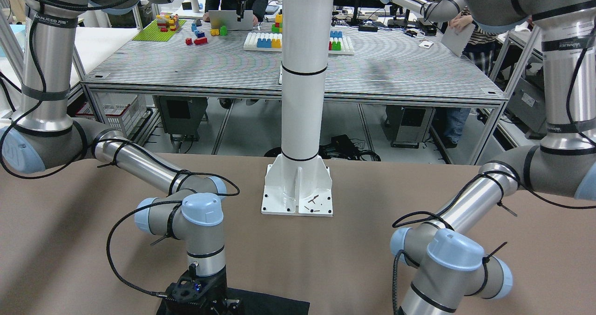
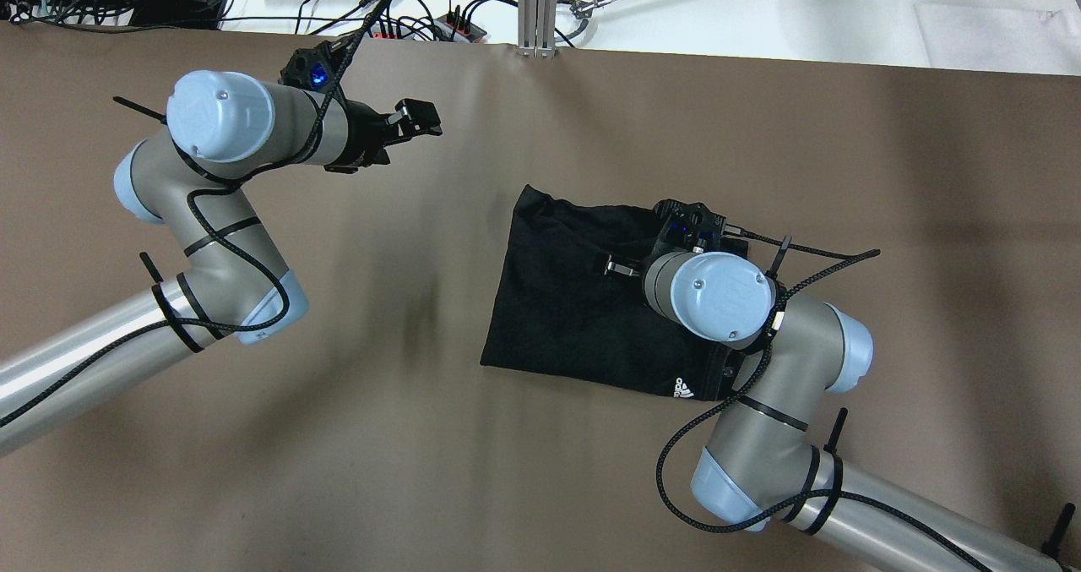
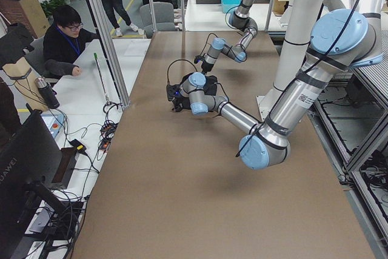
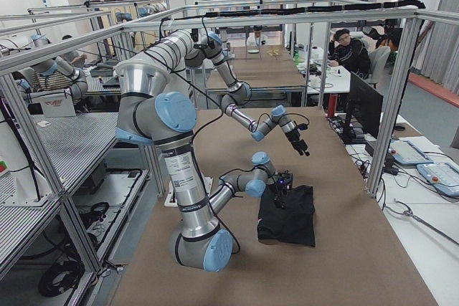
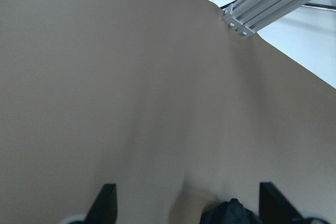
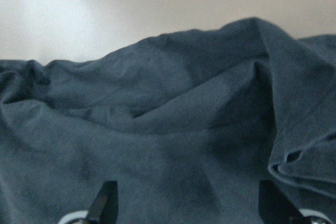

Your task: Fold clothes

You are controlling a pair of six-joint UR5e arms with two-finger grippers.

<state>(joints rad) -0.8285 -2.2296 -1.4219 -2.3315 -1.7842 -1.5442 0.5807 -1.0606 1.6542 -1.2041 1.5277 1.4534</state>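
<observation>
Right tool [image 6: 189,204], jaws wide and empty, poised over a rumpled black garment [image 2: 567,306].
The cloth lies directly beneath it on the table [image 2: 405,454]. The left tool [image 2: 425,121], likewise open and empty, hangs well apart from it. A clean fold probably calls for pinching an edge, not mid-cloth, and lifting evenly.

Garment [image 2: 574,302] on right half of table [image 2: 405,454], right hand [image 2: 615,265] over it, left hand [image 2: 420,121] well apart leftward

Left arm [image 3: 297,96] over brown table [image 3: 182,210]
</observation>
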